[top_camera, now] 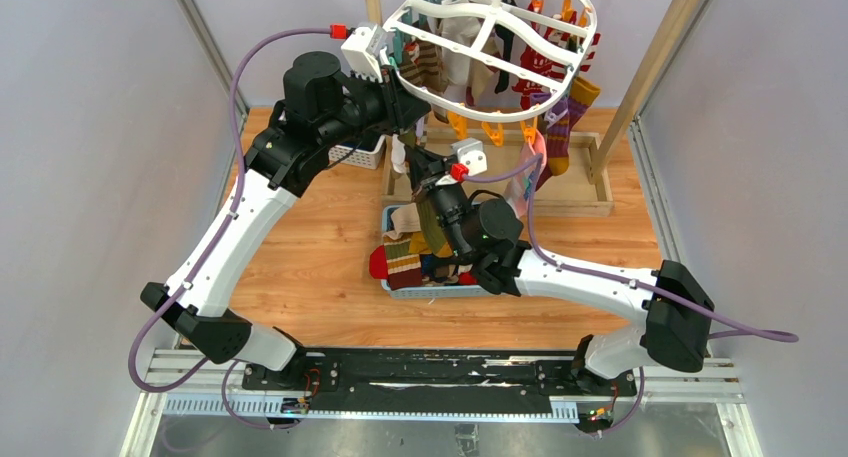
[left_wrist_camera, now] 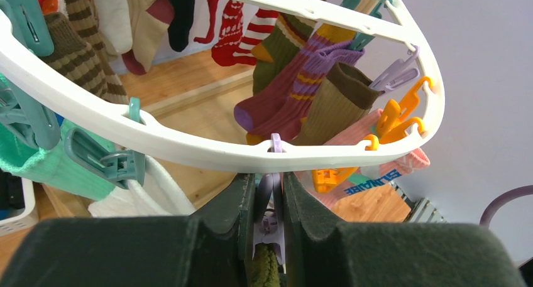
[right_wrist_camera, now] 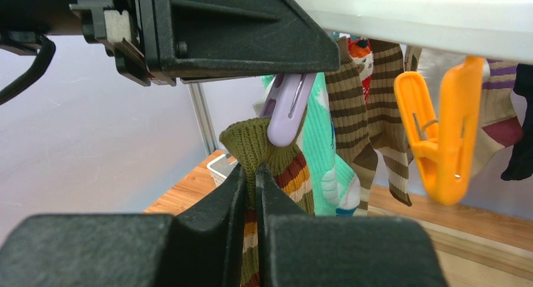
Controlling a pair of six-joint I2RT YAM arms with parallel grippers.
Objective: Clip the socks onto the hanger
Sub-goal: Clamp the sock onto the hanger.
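Since the olive striped sock (right_wrist_camera: 248,146) hangs lengthwise down the centre of the right wrist view, cuff uppermost and meeting the lilac clothespin (right_wrist_camera: 288,108) just above it, the right gripper (right_wrist_camera: 252,177) pinches it right below the cuff, while the left gripper (left_wrist_camera: 269,189) clamps that pin under the hanger (left_wrist_camera: 188,150) rim

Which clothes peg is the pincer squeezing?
The pale purple peg, squeezed by the left pincer just above the olive striped sock. No pincer touches the orange pegs or teal pegs.
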